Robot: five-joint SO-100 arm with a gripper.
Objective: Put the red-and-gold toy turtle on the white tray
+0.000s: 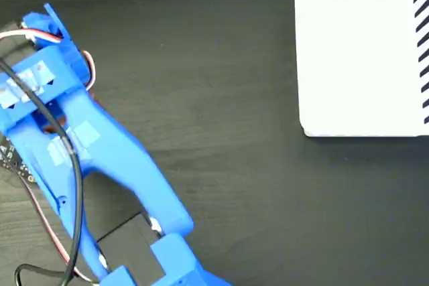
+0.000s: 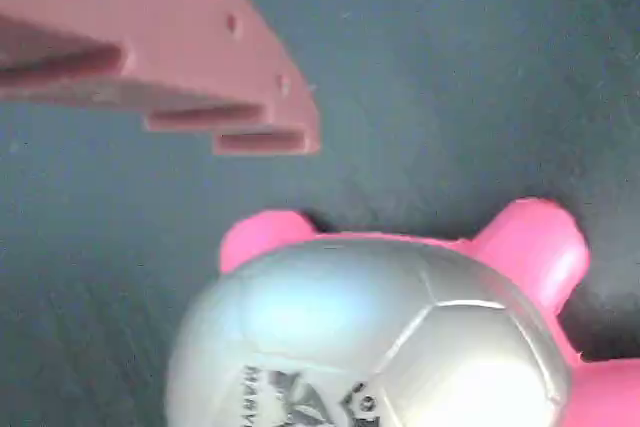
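Glossy domed turtle [image 2: 380, 337], flat white tray [image 1: 355, 65]

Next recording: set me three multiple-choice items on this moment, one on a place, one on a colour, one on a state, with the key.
1. In the fixed view, the white tray lies:
A. top right
B. bottom left
C. centre

2. In the wrist view, the toy turtle has legs that look:
A. green
B. pink-red
C. blue

3. The turtle is:
A. on the tray
B. on the dark table
C. lifted high above the tray

Key: 1 A, the tray fills that corner. 2 B, pink limbs flank the shell. 3 B, dark tabletop surrounds it and the tray is bare.
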